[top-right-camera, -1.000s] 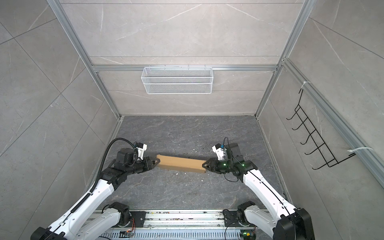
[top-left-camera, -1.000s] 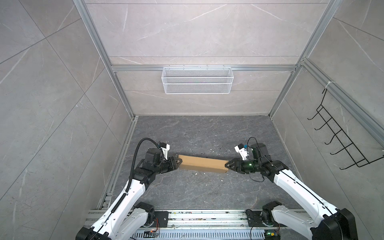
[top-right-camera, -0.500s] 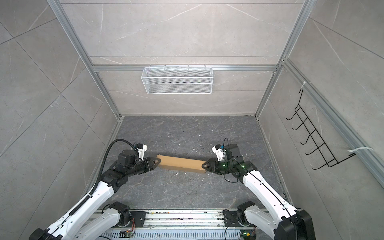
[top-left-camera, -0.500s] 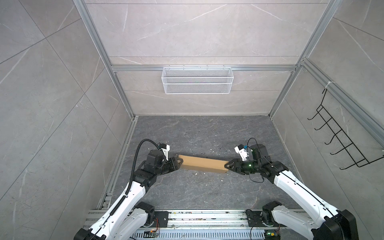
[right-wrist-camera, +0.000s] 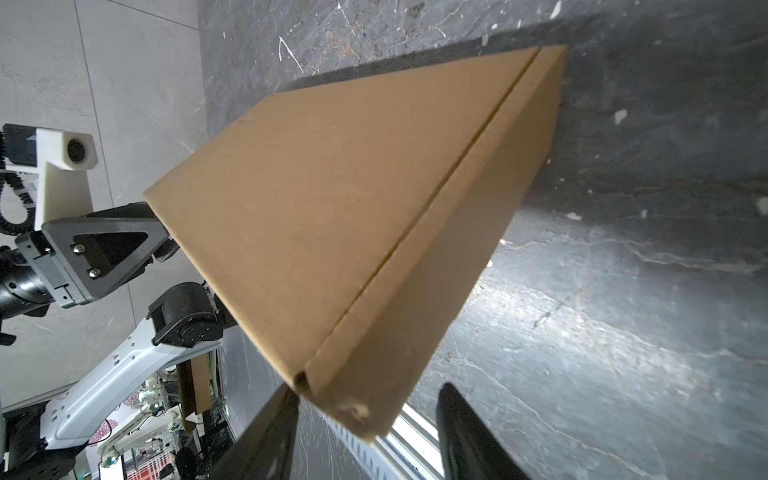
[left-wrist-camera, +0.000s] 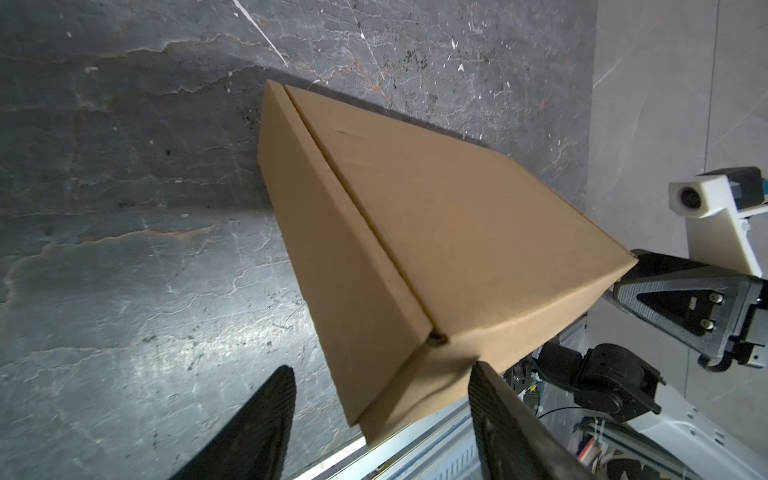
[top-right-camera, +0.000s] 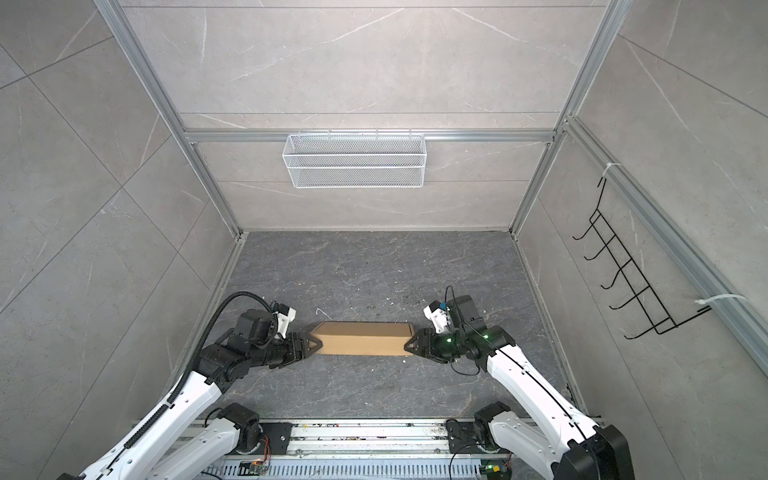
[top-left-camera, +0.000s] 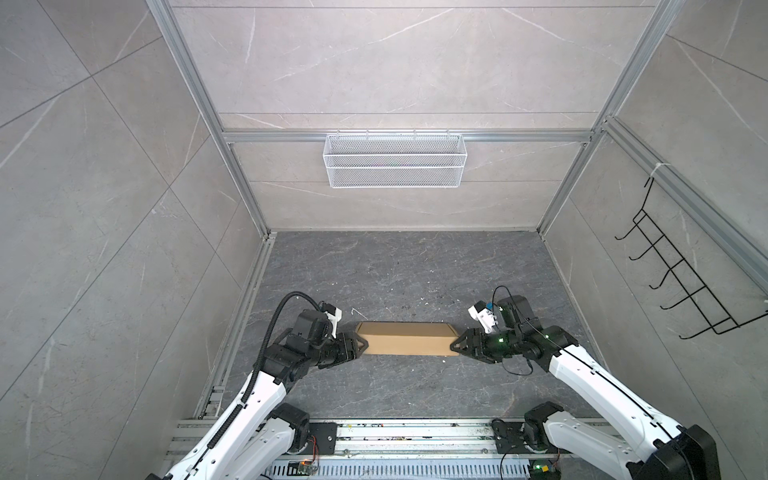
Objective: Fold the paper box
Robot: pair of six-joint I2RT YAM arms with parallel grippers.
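The box (top-left-camera: pixel 405 338), folded shut, is tilted up over the table (top-left-camera: pixel 395 270), and its ends are straddled by the left gripper (top-left-camera: pixel 362 342) and right gripper (top-left-camera: pixel 455 343), which hold it between them.

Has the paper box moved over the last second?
Yes. In both top views the paper box now lies nearer the rail and parallel to it; before, it sat skewed.
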